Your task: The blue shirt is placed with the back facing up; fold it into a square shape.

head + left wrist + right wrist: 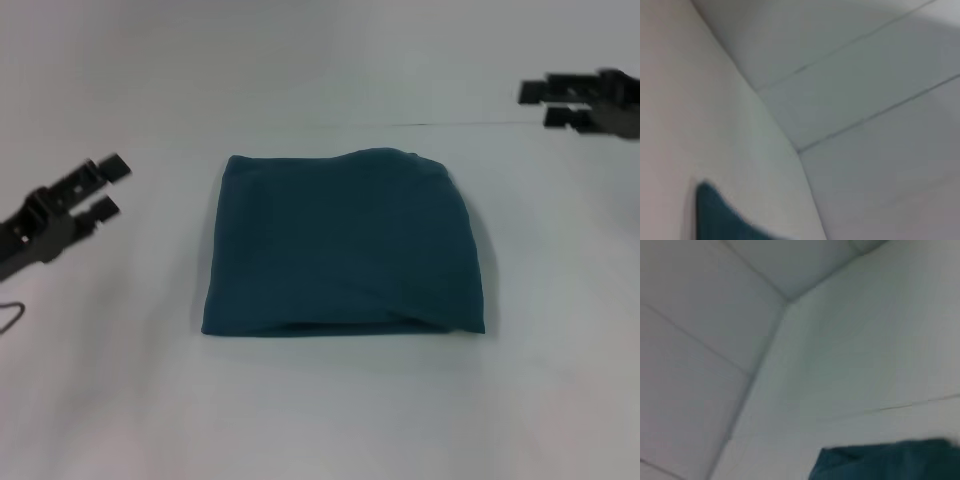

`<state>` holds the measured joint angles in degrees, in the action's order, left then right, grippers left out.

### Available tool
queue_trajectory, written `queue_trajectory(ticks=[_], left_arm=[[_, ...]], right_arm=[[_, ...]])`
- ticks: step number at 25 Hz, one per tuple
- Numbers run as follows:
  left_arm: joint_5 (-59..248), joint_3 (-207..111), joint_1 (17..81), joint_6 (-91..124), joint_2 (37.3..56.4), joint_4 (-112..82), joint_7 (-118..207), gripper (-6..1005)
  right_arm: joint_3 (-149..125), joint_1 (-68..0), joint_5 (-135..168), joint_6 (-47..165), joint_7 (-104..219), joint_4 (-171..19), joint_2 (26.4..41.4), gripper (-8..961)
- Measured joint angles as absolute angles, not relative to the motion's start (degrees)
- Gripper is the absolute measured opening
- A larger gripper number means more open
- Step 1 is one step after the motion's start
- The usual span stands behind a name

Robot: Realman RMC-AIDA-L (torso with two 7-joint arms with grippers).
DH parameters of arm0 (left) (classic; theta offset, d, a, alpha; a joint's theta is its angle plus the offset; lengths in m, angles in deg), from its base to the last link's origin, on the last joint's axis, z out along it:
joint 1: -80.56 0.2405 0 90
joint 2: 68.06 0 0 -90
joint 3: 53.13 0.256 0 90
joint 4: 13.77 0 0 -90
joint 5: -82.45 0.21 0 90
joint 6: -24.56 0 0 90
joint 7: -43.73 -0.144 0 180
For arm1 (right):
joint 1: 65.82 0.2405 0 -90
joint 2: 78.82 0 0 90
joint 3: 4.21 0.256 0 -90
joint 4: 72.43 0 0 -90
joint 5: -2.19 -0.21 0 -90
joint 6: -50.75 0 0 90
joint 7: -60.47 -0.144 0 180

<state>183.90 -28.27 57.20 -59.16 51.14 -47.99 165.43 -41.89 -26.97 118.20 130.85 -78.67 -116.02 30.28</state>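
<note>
The blue shirt lies folded into a rough square in the middle of the white table, with rounded right corners and a soft fold line near its front edge. My left gripper hovers well to the shirt's left, open, with nothing between its fingers. My right gripper is raised at the far right, behind and beside the shirt, also open and empty. A corner of the shirt shows in the left wrist view. An edge of the shirt shows in the right wrist view.
The white table spreads around the shirt on every side. Its back edge runs just behind the shirt. A thin wire loop lies at the far left edge.
</note>
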Motion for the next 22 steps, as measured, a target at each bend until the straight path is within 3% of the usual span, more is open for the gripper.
queue_trajectory(ticks=[4,8,13,22], left_arm=[[189.4,-27.6,56.8,-61.6,51.12,-48.3,172.0,934],[191.5,-26.6,56.7,-63.2,51.32,-48.3,178.3,934],[192.0,-26.1,56.8,-62.8,51.53,-48.3,182.6,934],[192.9,-25.2,56.1,-67.0,51.09,-50.3,170.5,934]], right_arm=[[-41.1,-33.7,114.0,138.3,-75.2,-115.5,29.22,758],[-39.2,-39.3,113.8,144.2,-68.3,-113.9,28.06,745],[-34.2,-44.7,113.8,146.4,-61.5,-112.1,27.97,746],[-32.7,-46.5,115.7,145.5,-56.3,-110.6,29.23,746]])
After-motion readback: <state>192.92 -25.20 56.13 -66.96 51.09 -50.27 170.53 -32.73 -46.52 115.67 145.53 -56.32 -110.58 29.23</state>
